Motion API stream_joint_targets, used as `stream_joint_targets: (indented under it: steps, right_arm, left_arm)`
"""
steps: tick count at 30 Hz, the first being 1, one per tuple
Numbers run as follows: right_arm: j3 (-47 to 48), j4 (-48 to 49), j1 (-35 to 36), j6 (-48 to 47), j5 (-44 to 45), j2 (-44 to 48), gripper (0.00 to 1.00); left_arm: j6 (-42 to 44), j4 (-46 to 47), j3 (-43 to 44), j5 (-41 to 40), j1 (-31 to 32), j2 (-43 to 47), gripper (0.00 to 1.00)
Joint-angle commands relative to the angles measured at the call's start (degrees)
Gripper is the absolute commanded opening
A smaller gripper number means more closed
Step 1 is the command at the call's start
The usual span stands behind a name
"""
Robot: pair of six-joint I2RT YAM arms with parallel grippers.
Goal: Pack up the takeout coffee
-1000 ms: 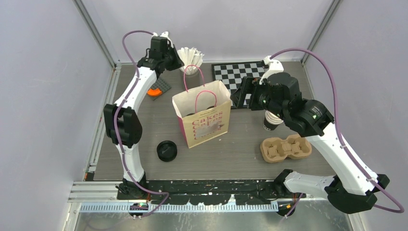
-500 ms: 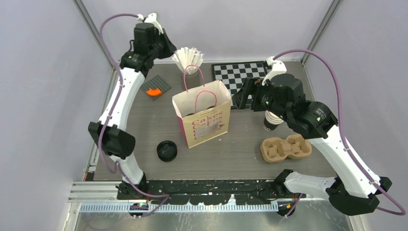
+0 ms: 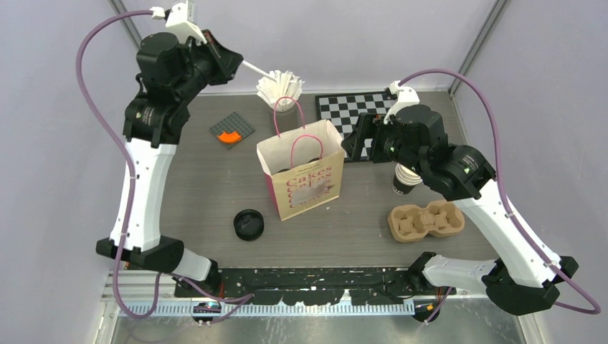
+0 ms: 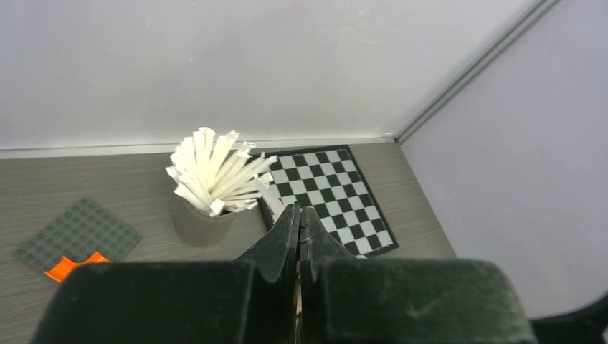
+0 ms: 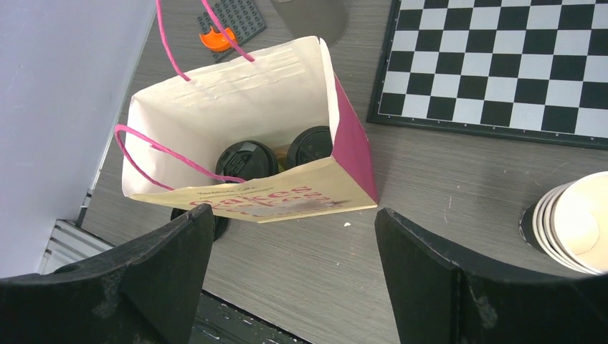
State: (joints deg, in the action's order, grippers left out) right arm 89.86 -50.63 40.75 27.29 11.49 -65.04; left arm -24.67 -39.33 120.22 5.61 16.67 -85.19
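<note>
The bag (image 5: 236, 122) is standing open, but its pink handles (image 5: 166, 151) are arching over the mouth and two cups (image 5: 247, 159) are filling the bottom. Bare table (image 3: 208, 179) is lying left of it.

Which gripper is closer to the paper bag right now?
Right. The right gripper hovers open beside the right edge of the bag; the left gripper is far back-left, pinching a straw.

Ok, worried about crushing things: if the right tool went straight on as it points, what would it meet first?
Probably the paper bag, at its front top edge, with the lidded coffee cups just behind inside; depth is unclear.
</note>
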Motion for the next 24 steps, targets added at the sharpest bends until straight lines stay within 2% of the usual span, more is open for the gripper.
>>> stream_joint_targets:
  steps: [1,8,14,17,24]
  right_arm:
    - [2.94,1.65,-0.09,-1.77,0.67,0.01,0.87]
    - [3.37,1.05,-0.11,-4.26,1.78,0.08,0.87]
    - [2.37,1.51,-0.06,-7.39,3.59,1.6,0.88]
    - [2.27,1.33,-0.14,-8.19,4.13,2.12,0.88]
    - [-0.26,1.26,-0.09,-8.31,5.44,5.28,0.89]
  left_arm:
    - [-5.82,1.14,-3.01,6.43,0.12,5.21,0.0]
    - [-20.23,11.24,-12.34,19.88,0.12,12.2,0.0]
    - [-21.3,15.93,-19.33,23.77,0.12,15.48,0.0]
    - [-22.17,15.05,-21.64,26.77,0.12,15.73,0.0]
    - [-21.43,13.11,-28.82,27.33,0.12,18.12,0.0]
